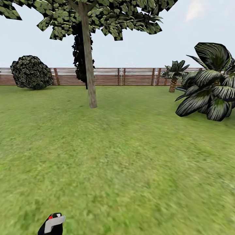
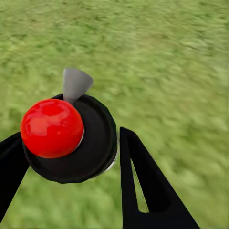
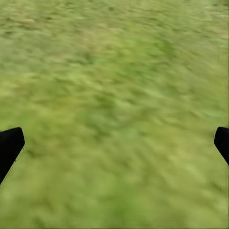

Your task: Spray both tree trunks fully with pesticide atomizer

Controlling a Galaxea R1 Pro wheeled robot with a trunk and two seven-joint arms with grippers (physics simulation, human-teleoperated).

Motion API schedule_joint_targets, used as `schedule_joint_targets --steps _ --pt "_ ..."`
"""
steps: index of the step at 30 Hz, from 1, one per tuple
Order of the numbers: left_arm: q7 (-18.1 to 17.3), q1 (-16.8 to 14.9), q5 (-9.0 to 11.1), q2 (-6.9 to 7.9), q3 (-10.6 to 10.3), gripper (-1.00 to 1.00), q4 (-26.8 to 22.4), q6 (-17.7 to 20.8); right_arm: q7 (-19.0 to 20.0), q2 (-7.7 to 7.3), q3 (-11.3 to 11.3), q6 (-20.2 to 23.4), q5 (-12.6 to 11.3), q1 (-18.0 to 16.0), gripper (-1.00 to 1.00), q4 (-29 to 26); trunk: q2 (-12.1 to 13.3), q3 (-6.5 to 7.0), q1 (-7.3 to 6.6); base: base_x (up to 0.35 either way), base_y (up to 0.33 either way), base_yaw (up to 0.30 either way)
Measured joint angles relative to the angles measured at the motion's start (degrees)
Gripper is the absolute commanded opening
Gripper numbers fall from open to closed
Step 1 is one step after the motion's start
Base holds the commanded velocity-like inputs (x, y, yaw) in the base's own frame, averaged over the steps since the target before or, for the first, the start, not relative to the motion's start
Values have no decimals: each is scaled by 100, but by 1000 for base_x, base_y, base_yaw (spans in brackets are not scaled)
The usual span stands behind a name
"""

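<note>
Wide green lawn (image 1: pixel 130 156) under a pale, hazy sky (image 1: pixel 137 42). Brown slatted fence (image 1: pixel 130 76) along the far edge. Round dark bush (image 1: pixel 31 72) at far left, small palm (image 1: pixel 174 75) by the fence, big striped-leaf plant (image 1: pixel 209 88) at right.

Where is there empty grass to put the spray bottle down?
The lawn lies bare from the atomizer up to the tree trunk. More bare grass runs between the round bush and the trunk. It is crowded by the big striped-leaf plant and along the fence.
</note>
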Motion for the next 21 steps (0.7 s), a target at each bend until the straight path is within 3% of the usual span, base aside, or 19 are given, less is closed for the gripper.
schedule_joint_targets --steps 21 --pt "0 0 0 1 0 -100 0 0 0 0 1 -1 0 2 100 0 0 0 0 340 0 0"
